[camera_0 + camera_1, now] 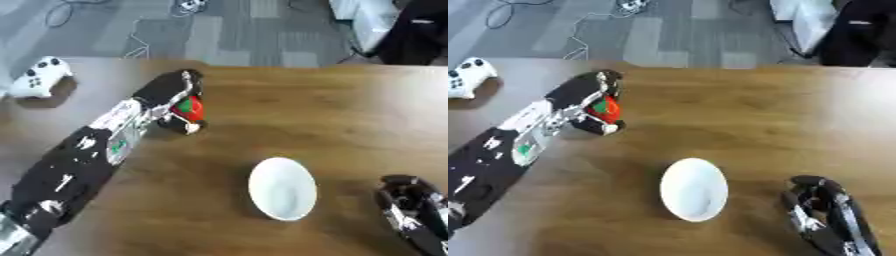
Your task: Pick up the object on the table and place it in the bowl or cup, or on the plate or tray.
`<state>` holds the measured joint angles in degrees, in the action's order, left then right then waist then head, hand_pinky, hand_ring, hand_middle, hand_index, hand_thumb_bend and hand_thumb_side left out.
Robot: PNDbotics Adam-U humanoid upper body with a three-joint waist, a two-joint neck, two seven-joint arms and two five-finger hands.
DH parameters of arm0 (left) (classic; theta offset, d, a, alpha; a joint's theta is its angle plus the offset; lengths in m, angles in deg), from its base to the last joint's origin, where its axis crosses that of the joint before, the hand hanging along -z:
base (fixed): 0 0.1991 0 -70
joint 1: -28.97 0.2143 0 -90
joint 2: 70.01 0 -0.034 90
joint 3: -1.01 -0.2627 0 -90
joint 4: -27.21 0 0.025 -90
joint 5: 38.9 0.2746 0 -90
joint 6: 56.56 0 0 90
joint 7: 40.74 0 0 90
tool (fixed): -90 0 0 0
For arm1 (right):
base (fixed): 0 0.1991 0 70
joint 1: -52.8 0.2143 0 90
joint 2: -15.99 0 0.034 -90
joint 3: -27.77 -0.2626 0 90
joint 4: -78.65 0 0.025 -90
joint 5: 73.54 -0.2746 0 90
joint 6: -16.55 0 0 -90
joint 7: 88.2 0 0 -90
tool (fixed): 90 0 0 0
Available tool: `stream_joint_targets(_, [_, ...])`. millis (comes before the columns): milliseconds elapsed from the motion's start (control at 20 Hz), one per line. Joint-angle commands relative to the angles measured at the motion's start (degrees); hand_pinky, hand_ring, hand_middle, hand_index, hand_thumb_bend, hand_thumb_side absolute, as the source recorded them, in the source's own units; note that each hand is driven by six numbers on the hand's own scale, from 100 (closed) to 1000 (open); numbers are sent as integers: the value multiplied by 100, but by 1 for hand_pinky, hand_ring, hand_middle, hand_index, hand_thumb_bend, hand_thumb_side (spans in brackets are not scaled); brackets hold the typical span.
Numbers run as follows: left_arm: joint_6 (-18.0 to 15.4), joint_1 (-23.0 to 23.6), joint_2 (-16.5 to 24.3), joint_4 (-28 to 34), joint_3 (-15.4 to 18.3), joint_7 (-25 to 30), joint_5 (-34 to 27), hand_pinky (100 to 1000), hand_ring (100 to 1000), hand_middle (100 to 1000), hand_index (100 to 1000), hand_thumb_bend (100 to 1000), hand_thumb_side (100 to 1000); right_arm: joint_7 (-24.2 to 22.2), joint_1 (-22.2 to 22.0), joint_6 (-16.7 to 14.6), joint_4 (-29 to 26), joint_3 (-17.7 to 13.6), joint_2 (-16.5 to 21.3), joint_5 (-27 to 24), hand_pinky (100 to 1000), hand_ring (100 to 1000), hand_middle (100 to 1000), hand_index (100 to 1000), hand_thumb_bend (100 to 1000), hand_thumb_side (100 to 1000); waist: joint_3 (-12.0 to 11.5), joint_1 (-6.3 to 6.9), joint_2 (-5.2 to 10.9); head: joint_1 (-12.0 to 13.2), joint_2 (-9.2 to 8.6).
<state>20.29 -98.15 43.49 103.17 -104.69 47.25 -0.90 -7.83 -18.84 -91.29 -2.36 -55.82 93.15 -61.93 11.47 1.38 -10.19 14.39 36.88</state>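
My left hand (175, 95) reaches across the wooden table from the lower left, its fingers and thumb curled round a small red object with a green patch (190, 109). The object is partly hidden by the fingers, and I cannot tell whether it touches the table. A white bowl (282, 188) stands to the lower right of that hand, with nothing in it. My right hand (820, 210) rests at the lower right, to the right of the bowl, with its fingers curled and nothing in them.
A white game controller (37, 76) lies at the table's far left edge. Beyond the far edge is grey carpet with cables (61, 12). Bare wood (350, 115) spreads to the right of the left hand and behind the bowl.
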Motion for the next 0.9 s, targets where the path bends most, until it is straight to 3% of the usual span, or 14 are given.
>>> stream_joint_targets(50, [70, -18, 392, 673, -79, 285, -519, 641, 891, 376, 385, 516, 100, 127, 4, -17, 35, -129, 148, 153, 148, 419, 514, 693, 482, 439, -33, 19, 204, -146, 135])
stream_joint_targets(350, [240, -77, 405, 1500, -298, 750, -1003, 641, 899, 375, 389, 526, 100, 347, -36, -43, 304, -310, 241, 358, 144, 418, 514, 693, 485, 440, -60, -9, 389, -146, 225])
stream_joint_targets(900, [135, -308, -6, 1387, -522, 976, -814, 626, 890, 376, 386, 528, 100, 269, -144, -118, 519, -214, 334, 148, 143, 417, 514, 692, 483, 426, 86, -173, 453, 182, 136])
